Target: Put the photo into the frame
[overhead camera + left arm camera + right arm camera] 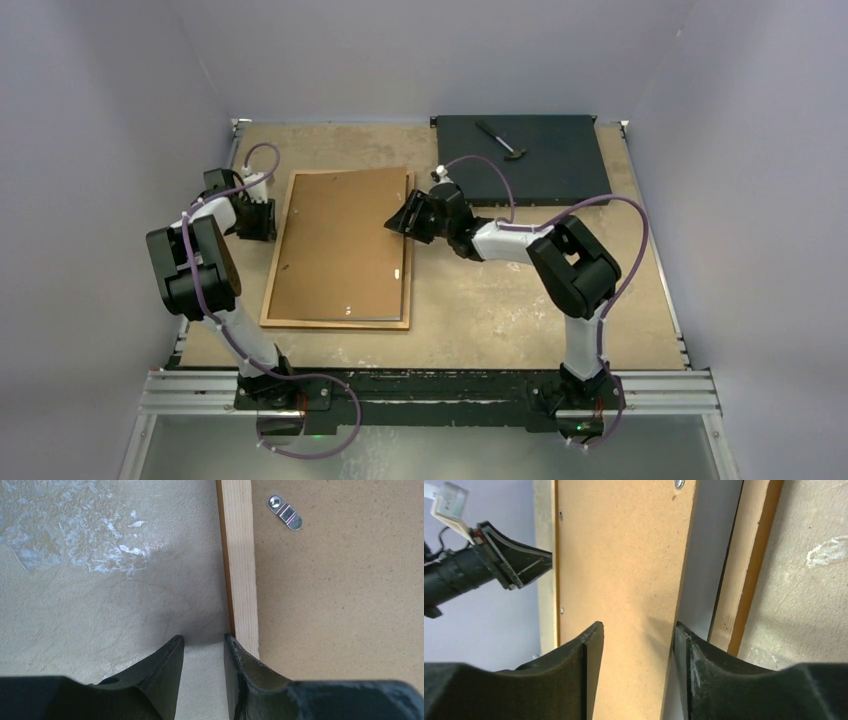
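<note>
The frame [335, 323] lies face down mid-table, and the brown hardboard sheet [340, 245] rests on it slightly askew. My left gripper [265, 218] is at the frame's left rail [240, 555]. It [203, 637] is open, with only table between the fingers, and the right fingertip [235, 647] touches the rail's outer edge. My right gripper [398, 222] is at the frame's right side, open [635, 627], with the hardboard's edge [624, 555] between its spread fingers. A pale strip [711, 555] shows between board and rail [744, 570]; I cannot tell whether it is the photo.
A black flat box [530, 160] with a small hammer [503, 142] on it sits at the back right. A metal turn clip [284, 513] is fixed to the hardboard. Grey walls close in on three sides of the table.
</note>
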`<state>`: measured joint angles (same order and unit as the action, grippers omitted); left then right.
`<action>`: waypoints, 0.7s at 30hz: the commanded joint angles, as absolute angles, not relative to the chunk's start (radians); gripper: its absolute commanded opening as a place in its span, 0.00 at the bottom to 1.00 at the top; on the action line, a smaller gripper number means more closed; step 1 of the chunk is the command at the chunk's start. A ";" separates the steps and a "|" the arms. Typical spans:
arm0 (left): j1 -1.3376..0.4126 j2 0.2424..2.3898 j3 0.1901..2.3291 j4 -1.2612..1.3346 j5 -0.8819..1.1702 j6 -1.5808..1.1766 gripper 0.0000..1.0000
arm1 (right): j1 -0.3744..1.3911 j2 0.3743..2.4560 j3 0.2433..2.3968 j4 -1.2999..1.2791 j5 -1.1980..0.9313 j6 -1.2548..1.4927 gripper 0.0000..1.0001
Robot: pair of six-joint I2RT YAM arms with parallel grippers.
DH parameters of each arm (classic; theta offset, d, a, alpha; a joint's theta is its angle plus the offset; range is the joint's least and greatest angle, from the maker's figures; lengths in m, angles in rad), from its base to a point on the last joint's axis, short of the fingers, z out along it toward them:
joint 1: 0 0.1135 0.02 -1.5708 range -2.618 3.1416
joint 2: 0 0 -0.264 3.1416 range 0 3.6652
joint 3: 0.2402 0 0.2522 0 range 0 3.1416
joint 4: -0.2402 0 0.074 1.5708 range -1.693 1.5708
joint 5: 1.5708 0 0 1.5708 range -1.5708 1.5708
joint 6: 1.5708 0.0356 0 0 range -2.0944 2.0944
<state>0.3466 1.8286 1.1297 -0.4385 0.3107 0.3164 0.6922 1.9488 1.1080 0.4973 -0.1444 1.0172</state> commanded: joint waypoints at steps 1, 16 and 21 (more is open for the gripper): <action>0.355 1.843 1.103 -0.575 0.340 0.319 0.34 | 0.729 1.931 1.228 0.305 -0.056 0.855 0.61; 0.415 1.832 1.187 -0.622 0.354 0.328 0.49 | 0.755 1.892 1.415 -0.086 0.143 0.597 0.98; 0.415 1.833 1.183 -0.634 0.375 0.329 0.48 | 0.757 1.891 1.405 -0.048 0.088 0.580 0.91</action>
